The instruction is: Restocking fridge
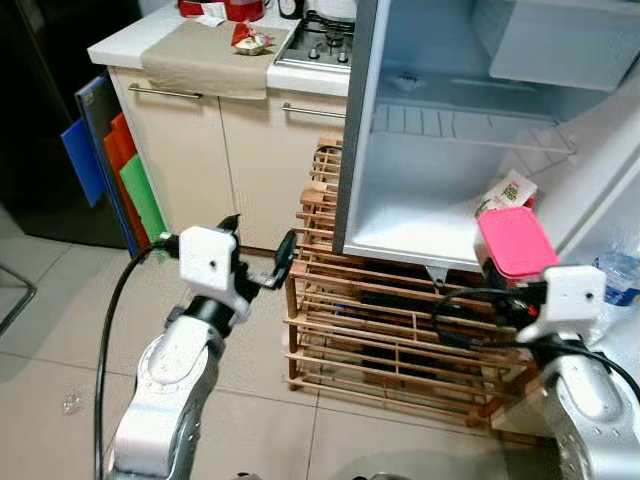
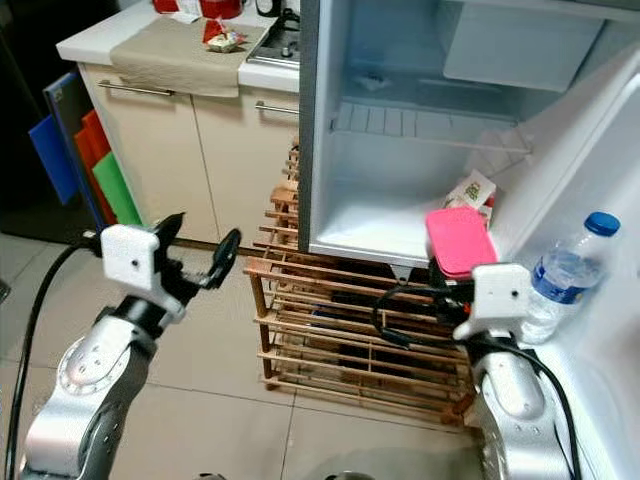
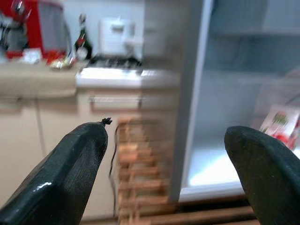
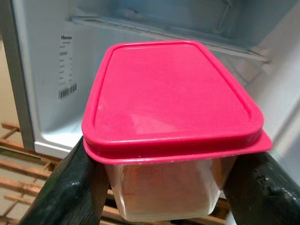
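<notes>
While the fridge [image 1: 400,215] is standing open, we are bringing in the pink-lidded container [image 4: 173,126].
We are gripping it between the right gripper [image 4: 168,187] fingers, just outside the lower compartment, not yet set down; a carton [image 1: 507,192] is already lying inside and a water bottle [image 2: 562,278] is sitting in the door. Our left gripper [image 3: 168,173] is hovering spread and empty near the wooden rack [image 1: 380,340].

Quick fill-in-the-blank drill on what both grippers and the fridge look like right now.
1. The right gripper grips a clear container with a ____ lid.
2. The left gripper holds ____.
3. The fridge door stands ____.
4. A water bottle with a ____ cap sits in the door.

Missing words: pink; nothing; open; blue
</notes>
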{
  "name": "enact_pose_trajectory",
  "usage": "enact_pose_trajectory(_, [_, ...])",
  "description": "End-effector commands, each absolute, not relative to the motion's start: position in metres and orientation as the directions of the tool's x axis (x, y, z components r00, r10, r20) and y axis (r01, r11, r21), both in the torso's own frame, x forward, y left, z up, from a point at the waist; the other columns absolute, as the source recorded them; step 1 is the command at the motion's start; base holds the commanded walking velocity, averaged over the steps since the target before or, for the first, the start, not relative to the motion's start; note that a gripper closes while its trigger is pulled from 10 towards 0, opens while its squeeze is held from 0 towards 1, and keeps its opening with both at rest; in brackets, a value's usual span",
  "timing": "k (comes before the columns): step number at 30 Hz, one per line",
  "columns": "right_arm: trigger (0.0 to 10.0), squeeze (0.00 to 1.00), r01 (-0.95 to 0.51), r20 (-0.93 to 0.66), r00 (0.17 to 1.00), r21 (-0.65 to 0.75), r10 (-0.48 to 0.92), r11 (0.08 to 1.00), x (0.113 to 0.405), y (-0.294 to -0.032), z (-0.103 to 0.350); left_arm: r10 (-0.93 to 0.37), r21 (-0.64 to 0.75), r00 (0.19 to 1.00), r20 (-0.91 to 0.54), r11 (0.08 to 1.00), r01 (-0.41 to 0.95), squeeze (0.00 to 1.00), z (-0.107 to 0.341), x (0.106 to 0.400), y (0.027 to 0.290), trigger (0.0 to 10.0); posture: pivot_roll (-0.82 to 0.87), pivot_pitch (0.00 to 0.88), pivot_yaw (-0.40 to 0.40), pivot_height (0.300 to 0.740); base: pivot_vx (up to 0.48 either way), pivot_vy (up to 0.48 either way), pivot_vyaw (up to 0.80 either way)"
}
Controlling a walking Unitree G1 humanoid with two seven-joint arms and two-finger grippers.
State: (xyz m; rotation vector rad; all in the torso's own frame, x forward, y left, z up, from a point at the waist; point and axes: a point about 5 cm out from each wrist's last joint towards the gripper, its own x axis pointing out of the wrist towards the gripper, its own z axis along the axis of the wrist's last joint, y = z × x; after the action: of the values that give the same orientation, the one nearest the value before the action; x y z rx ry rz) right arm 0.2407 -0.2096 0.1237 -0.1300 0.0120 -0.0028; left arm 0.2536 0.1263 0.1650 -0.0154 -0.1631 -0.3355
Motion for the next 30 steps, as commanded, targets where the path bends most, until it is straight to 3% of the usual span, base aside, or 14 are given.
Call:
enact_pose_trajectory(1, [0.0,0.00,0.003,-0.014,1.000,-0.127,-0.004,0.992,0.246,-0.209,0.123,-0.341,0.022,0.926,0.161,0.939,0.342,0.00,0.166,0.255,0.124,10.0,-0.07,0.000,-0.012,0.740,0.454,0.000,0.00])
enact_pose_trajectory(21, [0.0,0.00,-0.036,-0.033,0.999,-0.096,0.033,0.995,0.270,-0.193,0.115,-0.378,0.056,0.906,0.191,0.926,0.374,0.00,0.176,0.262,0.121,10.0,-0.04,0.000,-0.005,0.740,0.458,0.000,0.00])
enact_pose_trajectory(26, [0.0,0.00,0.006,-0.094,0.995,-0.102,-0.016,0.995,0.277,-0.198,0.103,-0.400,0.082,0.898,0.183,0.917,0.391,0.00,0.178,0.262,0.121,10.0,-0.02,0.000,-0.006,0.740,0.000,0.000,0.00])
enact_pose_trajectory(30, [0.0,0.00,-0.030,-0.145,0.989,-0.083,0.017,0.996,0.291,-0.184,0.089,-0.490,0.083,0.864,0.118,0.871,0.483,0.00,0.170,0.263,0.122,10.0,0.01,0.000,0.004,0.740,0.000,0.000,0.00])
